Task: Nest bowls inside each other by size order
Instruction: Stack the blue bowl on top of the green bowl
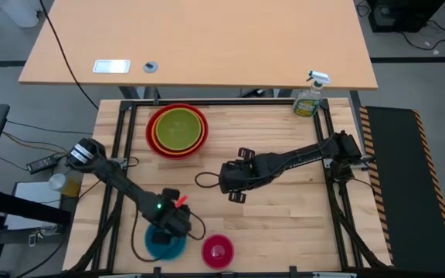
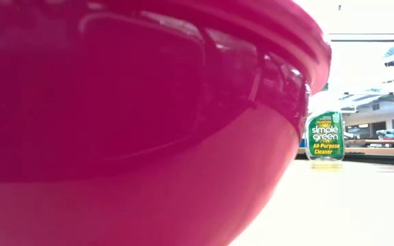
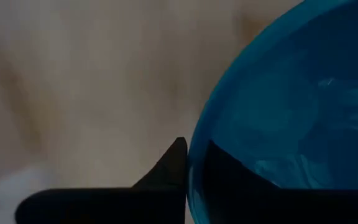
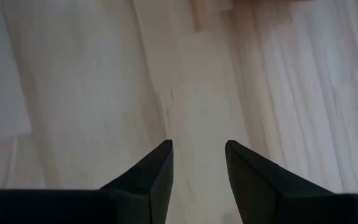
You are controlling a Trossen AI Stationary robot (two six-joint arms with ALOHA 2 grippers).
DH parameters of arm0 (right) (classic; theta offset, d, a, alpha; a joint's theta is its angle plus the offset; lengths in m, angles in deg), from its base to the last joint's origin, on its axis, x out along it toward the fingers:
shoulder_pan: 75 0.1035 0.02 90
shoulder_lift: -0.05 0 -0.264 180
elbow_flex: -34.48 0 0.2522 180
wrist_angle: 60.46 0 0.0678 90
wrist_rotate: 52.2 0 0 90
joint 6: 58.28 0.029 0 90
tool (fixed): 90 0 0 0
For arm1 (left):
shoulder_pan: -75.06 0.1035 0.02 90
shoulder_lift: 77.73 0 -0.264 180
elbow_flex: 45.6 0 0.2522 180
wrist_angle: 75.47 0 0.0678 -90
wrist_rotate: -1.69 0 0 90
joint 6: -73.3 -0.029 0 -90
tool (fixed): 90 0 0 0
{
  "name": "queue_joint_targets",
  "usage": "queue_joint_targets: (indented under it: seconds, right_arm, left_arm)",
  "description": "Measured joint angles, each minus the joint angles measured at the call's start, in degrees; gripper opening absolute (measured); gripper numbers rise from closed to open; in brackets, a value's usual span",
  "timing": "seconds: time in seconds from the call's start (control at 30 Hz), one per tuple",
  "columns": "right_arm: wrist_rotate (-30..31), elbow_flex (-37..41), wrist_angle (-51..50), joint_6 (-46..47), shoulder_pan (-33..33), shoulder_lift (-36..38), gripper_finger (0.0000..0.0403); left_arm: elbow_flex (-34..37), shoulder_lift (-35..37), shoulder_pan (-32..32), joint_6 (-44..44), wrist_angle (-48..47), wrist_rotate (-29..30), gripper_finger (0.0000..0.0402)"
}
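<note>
The red bowl (image 1: pixel 155 137) stands at the table's far left with the orange bowl (image 1: pixel 161 147) and the yellow-green bowl (image 1: pixel 179 127) nested inside it. The blue bowl (image 1: pixel 163 243) is at the near left edge, under my left gripper (image 1: pixel 170 226), which is shut on its rim (image 3: pixel 194 155). The magenta-pink bowl (image 1: pixel 218 251) rests on its base on the table just right of the blue one, and fills the low view (image 2: pixel 128 123). My right gripper (image 1: pixel 227 184) hovers open and empty over bare wood near the table's middle, as the right wrist view (image 4: pixel 199 149) shows. My left gripper holds the blue bowl by its rim (image 3: pixel 194 180). One finger (image 3: pixel 169 168) is outside the wall. The other (image 3: pixel 241 177) is inside, seen dark against the blue plastic. The fingers come from above, nearly straight down. Whether the bowl is off the table I cannot tell.
A green spray bottle (image 1: pixel 310 99) stands at the table's far right corner and shows in the low view (image 2: pixel 325 135). A larger desk (image 1: pixel 207 38) lies beyond the far edge. Bare wood (image 1: pixel 284 224) lies between the right arm and the near edge.
</note>
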Motion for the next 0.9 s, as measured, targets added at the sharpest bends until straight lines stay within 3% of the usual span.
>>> queue_joint_targets:
  seconds: [0.27,0.5,0.8,0.9]
  right_arm:
    - [-0.83,7.23,-1.59,1.11,0.23,2.21,0.0142]
    - [4.53,20.54,5.38,8.44,0.35,11.32,0.0119]
    - [3.10,31.47,21.94,8.85,2.04,19.87,0.0116]
    - [1.95,32.26,26.15,7.25,2.07,20.26,0.0115]
  left_arm:
    - [0.17,10.46,7.11,-4.86,-8.07,8.74,0.0023]
    - [0.15,20.69,16.91,-9.77,-10.77,15.62,0.0023]
    - [-0.18,26.48,36.79,-22.11,-10.11,15.35,0.0023]
    - [-2.74,26.12,42.96,-24.89,-9.80,11.50,0.0023]
